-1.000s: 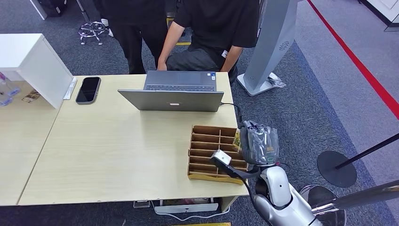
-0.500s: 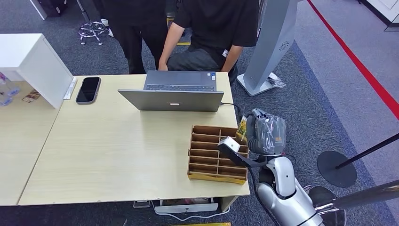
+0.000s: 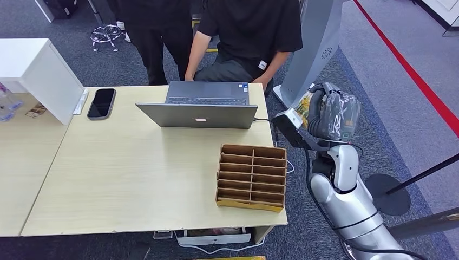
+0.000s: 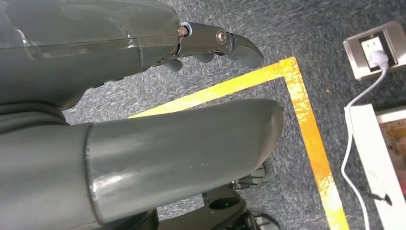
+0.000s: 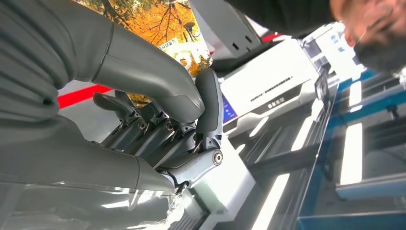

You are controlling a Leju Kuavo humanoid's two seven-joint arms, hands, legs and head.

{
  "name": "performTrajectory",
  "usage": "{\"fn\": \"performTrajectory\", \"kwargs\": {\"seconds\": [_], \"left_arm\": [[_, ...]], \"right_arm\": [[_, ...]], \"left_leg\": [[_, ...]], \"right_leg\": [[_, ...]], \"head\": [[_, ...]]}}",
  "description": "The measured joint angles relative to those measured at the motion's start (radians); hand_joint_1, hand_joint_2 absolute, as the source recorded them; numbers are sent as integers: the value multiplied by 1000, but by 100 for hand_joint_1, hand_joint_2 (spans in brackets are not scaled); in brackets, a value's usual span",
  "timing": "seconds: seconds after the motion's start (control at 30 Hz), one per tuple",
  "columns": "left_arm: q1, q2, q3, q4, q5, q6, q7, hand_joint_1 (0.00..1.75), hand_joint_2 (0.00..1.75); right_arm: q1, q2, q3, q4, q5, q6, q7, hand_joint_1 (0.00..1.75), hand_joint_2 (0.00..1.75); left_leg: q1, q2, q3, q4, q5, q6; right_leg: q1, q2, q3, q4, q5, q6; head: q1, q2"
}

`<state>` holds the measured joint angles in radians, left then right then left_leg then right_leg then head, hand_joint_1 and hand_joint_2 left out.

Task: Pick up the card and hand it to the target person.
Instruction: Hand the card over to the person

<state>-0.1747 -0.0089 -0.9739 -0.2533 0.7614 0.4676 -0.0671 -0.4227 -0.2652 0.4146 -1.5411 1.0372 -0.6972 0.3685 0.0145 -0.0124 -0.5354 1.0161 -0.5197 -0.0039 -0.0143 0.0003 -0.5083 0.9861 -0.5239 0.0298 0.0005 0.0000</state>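
Now, from the head view, we see the right hand (image 3: 330, 111) raised beside the table (image 3: 124, 179), past its right edge, holding the card (image 3: 304, 103) with an orange picture near the person (image 3: 254, 32) in black behind the laptop (image 3: 197, 115). A cardboard organizer (image 3: 250, 176) stands on the table. From the right wrist view, we see the fingers (image 5: 158, 134) and thumb curled on the card (image 5: 158, 24). From the left wrist view, the left hand (image 4: 191, 96) hangs over the floor, its fingers apart and holding nothing.
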Motion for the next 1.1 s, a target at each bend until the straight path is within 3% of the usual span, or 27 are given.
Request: {"fn": "performTrajectory", "kwargs": {"seconds": [0.5,1.0,1.03,1.07,1.1], "left_arm": [[-22,-6,-21,0,-27,-21,24,0,0],[-26,-8,-33,0,-33,-22,28,0,0],[-26,-8,-33,0,-33,-22,28,0,0],[-26,-8,-33,0,-34,-22,28,0,0],[-27,-8,-33,0,-34,-22,27,0,0]], "right_arm": [[-132,-27,-7,129,-15,1,13,175,175],[-153,-30,-4,288,45,3,39,173,175],[-153,-32,-4,294,49,4,44,168,175],[-153,-33,-3,300,53,5,47,137,175],[-153,-35,-3,306,55,7,50,94,175]], "left_leg": [[0,0,0,0,0,0],[0,0,0,0,0,0],[0,0,0,0,0,0],[0,0,0,0,0,0],[0,0,0,0,0,0]], "right_leg": [[0,0,0,0,0,0],[0,0,0,0,0,0],[0,0,0,0,0,0],[0,0,0,0,0,0],[0,0,0,0,0,0]], "head": [[0,0],[0,0],[0,0],[0,0],[0,0]]}}
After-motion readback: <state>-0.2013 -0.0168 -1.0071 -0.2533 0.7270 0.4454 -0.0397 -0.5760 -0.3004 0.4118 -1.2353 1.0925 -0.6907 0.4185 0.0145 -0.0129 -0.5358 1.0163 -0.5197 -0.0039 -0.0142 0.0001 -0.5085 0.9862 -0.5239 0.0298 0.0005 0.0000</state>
